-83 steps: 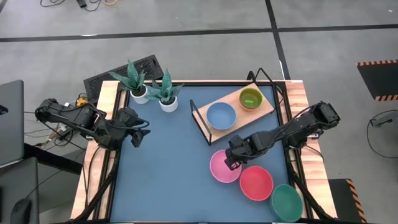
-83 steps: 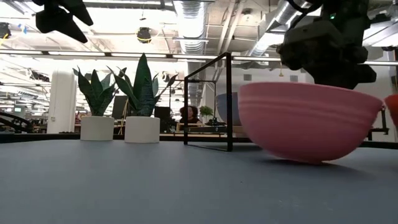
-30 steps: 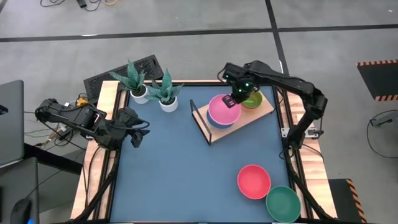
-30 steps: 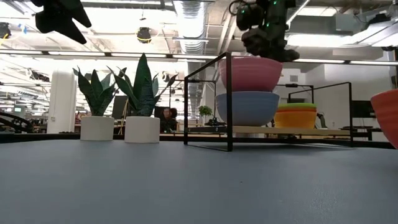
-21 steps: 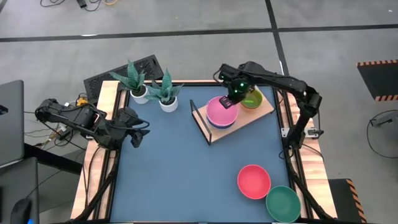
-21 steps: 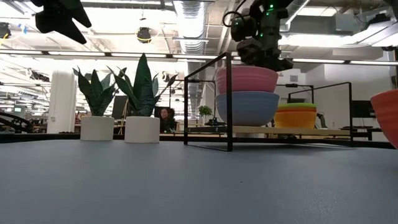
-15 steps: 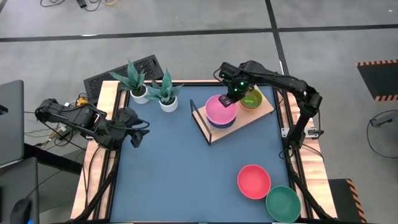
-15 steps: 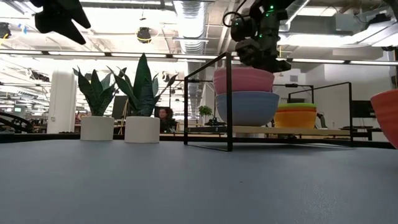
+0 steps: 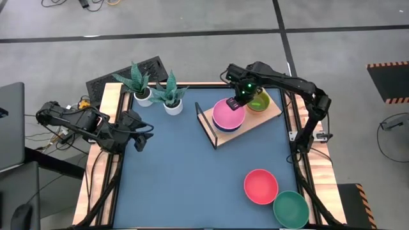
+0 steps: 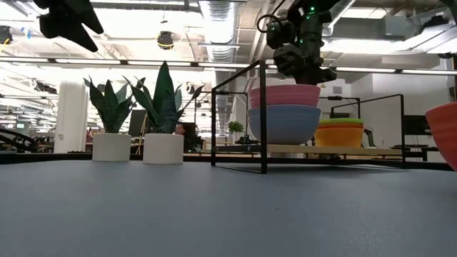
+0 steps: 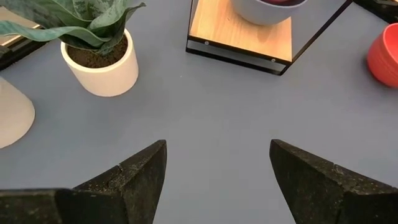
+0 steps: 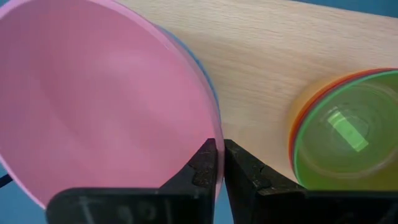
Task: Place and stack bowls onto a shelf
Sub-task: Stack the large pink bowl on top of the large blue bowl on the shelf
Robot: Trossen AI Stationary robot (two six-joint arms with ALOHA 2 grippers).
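Observation:
The pink bowl point(image 9: 225, 115) sits nested in the blue bowl point(image 10: 284, 123) at the left end of the light-wood shelf point(image 9: 271, 110). My right gripper point(image 9: 238, 103) is above it, shut on its rim. A stack of small bowls with the lime green one point(image 9: 258, 100) on top stands on the shelf's right end. The coral-red bowl point(image 9: 261, 186) and the dark green bowl point(image 9: 291, 209) rest on the blue mat at the near right. My left gripper point(image 11: 217, 155) is open and empty by the table's left edge point(image 9: 142, 135). My right gripper pinches the pink bowl's rim point(image 12: 213, 118) on the bowl's far-right side, one finger inside the bowl and one outside. The fingers point(image 12: 204, 163) come from above, pointing down. The bowl is upright and level, its bottom down inside the blue bowl point(image 12: 200, 65).
Two white pots with spiky plants point(image 9: 142, 86) point(image 9: 171, 96) stand at the far left of the table. The shelf's black wire frame point(image 10: 262, 114) rises above the board's left end. The blue mat point(image 9: 179, 172) lies bare between the plants and the near-right bowls.
My right gripper has gone up over the shelf with the pink bowl. The bowl, which hung above the blue bowl a second ago, has sunk into it and now shows only its upper band above the blue rim. The gripper has stayed shut.

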